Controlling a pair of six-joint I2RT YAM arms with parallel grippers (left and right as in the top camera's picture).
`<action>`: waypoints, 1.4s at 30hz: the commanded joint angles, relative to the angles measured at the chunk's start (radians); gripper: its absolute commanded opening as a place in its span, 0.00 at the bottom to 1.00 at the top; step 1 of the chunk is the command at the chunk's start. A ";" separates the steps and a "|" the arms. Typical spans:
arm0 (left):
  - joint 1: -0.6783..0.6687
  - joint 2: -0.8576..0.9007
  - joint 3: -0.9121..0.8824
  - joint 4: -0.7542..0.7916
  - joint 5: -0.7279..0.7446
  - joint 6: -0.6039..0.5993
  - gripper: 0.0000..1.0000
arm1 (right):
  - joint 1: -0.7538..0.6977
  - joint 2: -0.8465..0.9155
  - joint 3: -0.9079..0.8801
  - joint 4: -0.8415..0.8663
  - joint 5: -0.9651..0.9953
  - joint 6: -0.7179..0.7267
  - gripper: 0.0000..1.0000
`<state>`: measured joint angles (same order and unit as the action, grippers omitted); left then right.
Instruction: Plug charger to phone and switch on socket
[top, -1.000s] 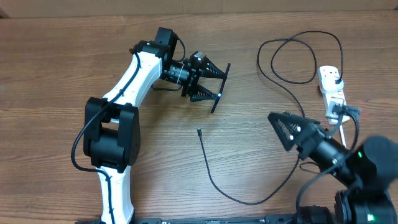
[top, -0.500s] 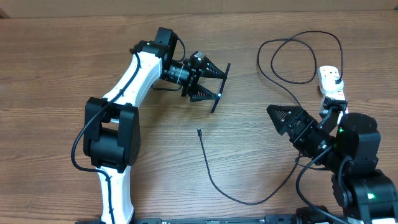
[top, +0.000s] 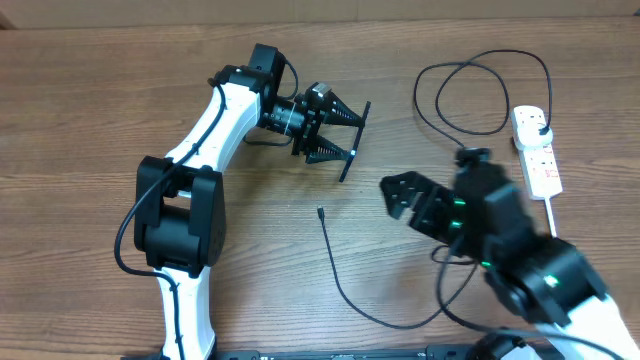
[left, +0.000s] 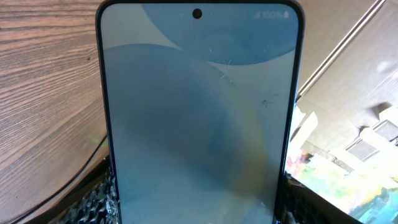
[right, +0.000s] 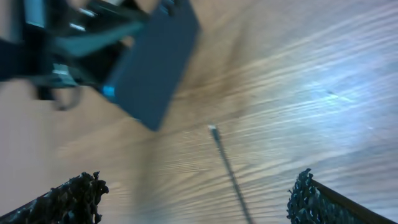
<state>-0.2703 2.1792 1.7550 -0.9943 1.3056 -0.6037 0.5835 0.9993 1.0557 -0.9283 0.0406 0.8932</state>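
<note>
My left gripper (top: 343, 133) is shut on the phone (top: 357, 138), holding it on edge above the table. In the left wrist view the phone's pale blue screen (left: 199, 112) fills the frame between both fingers (left: 93, 200). The charger's connector tip (top: 319, 211) lies on the wood below the phone, and its thin black cable (top: 345, 290) loops right and up to the socket (top: 535, 150). My right gripper (top: 392, 198) hangs open to the right of the tip. In the right wrist view the tip (right: 212, 128) lies ahead of the open right gripper (right: 193, 199), with the phone (right: 158, 68) beyond.
The white power strip lies at the far right with a white plug (top: 540, 121) in its top end and a white cord (top: 549, 208) trailing down. A big cable loop (top: 470, 95) lies left of it. The wooden table (top: 100, 120) shows bare wood on the left.
My right arm has swung left from the power strip side toward the middle of the table, near the connector tip. The left arm and the phone have not moved.
</note>
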 joint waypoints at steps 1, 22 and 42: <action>0.002 0.002 0.030 0.005 0.045 0.006 0.73 | 0.057 0.064 0.063 -0.003 0.188 0.044 1.00; 0.002 0.002 0.030 0.027 0.044 0.005 0.74 | 0.296 0.202 0.084 0.146 0.485 0.043 1.00; 0.003 0.002 0.030 0.027 0.044 0.005 0.74 | 0.321 0.422 0.084 0.283 0.674 0.043 0.98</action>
<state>-0.2703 2.1792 1.7550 -0.9714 1.3056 -0.6037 0.8986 1.3937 1.1122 -0.6586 0.6567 0.9318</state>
